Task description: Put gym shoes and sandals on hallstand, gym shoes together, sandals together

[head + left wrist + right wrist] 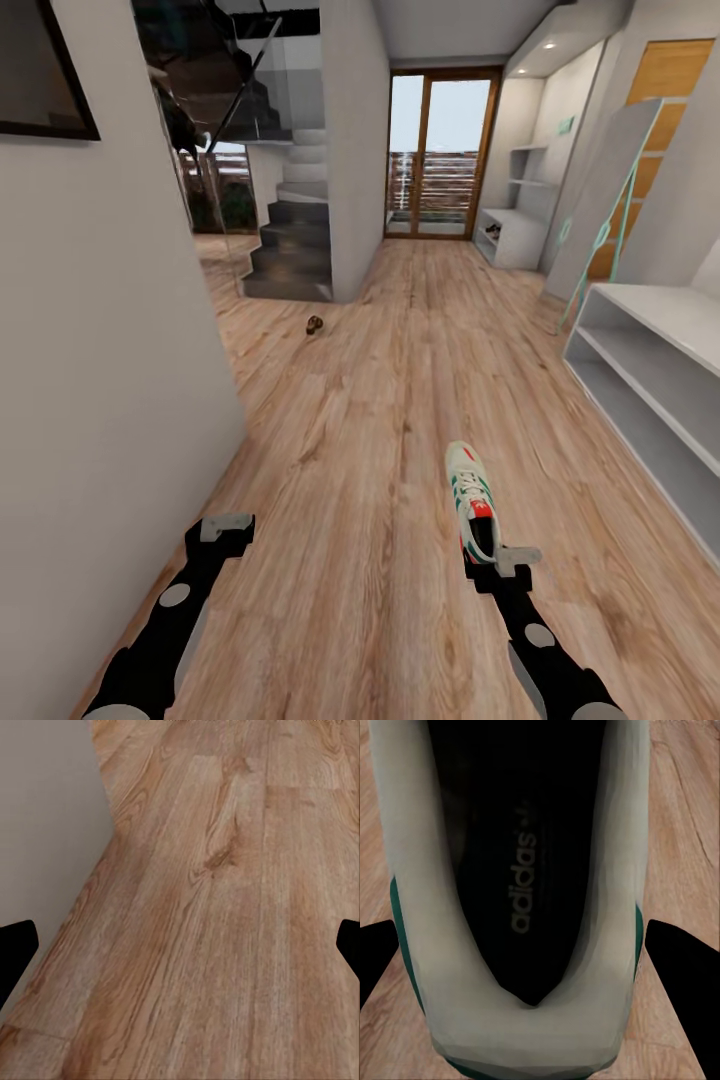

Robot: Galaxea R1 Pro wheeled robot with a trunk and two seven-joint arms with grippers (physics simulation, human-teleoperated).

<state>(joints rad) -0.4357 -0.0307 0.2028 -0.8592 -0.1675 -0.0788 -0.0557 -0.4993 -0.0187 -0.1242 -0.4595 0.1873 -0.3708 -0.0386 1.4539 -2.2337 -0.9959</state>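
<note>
Right pincer (503,562) hangs directly over the heel of one gym shoe (471,497), fingers closed on either side of it. That shoe is held above the corridor floor (370,450), toe pointing away. Left pincer (227,527) stands apart over bare planks beside the wall (110,380). Shoe rack (650,370) stands at right. A small dark object (314,324) lies far down the corridor; cannot tell what it is.

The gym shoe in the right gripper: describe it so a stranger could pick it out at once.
Find the corridor floor left of the hallstand. The gym shoe is held above it, heel in the right gripper. It is cream with green stripes and a red-orange patch; the only thing on the floor is small, dark and far off.
</note>
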